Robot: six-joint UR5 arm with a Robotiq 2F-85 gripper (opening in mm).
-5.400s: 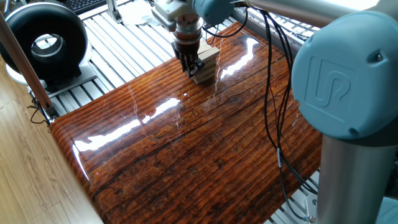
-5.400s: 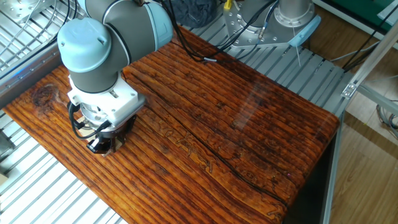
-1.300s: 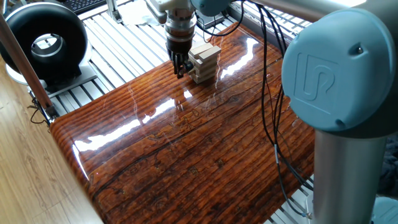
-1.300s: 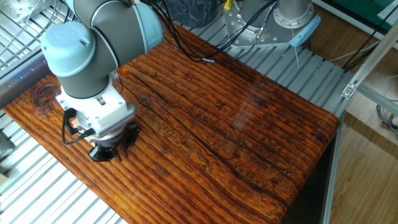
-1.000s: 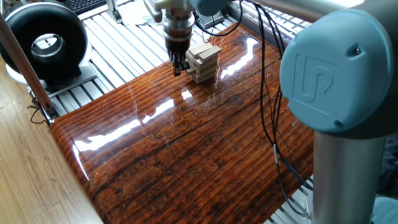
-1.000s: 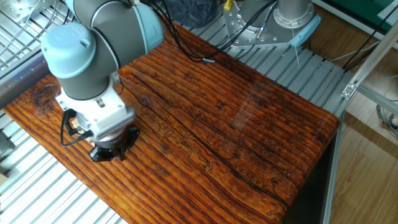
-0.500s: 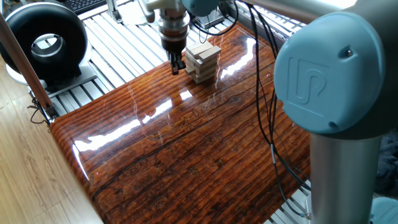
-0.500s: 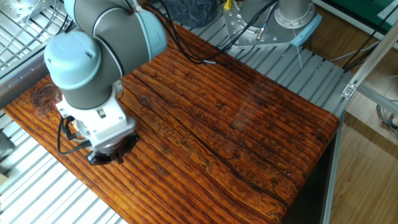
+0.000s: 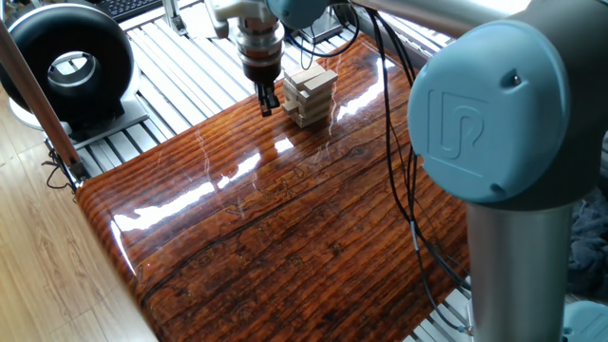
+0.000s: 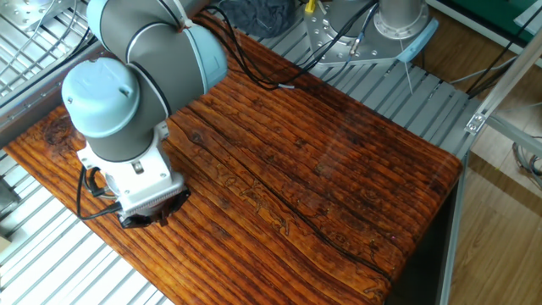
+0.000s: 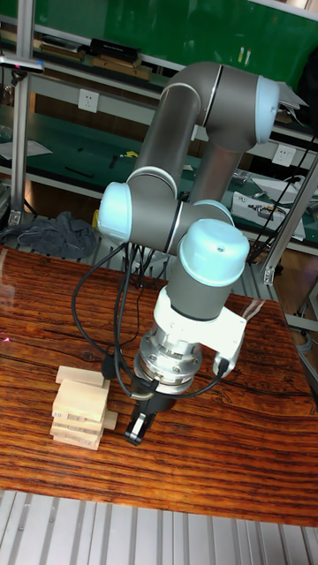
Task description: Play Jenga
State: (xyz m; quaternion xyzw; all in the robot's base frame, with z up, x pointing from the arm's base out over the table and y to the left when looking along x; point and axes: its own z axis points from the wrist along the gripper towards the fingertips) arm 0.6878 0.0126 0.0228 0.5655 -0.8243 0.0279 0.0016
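The Jenga tower (image 9: 310, 94) of pale wooden blocks stands near the far edge of the dark striped table (image 9: 285, 237). Its top block sits askew. In the tall fixed view the tower (image 11: 79, 408) is at the lower left, with one block (image 11: 108, 420) jutting out toward the gripper. My gripper (image 9: 266, 101) points down just left of the tower, fingers together and holding nothing. Seen in the tall view, the gripper (image 11: 138, 427) hangs right of the tower, tips close to the tabletop. In the other fixed view the wrist (image 10: 135, 182) hides both fingers and tower.
A black round device (image 9: 66, 57) stands on the slatted metal frame left of the table. Black cables (image 9: 399, 161) hang over the table's right side. The arm's big blue elbow (image 9: 484, 104) fills the near right. The arm base (image 10: 398, 17) stands beyond the table's right side.
The gripper has slid a little away from the tower along the table edge, staying low and shut. The tower has not moved over the last second.
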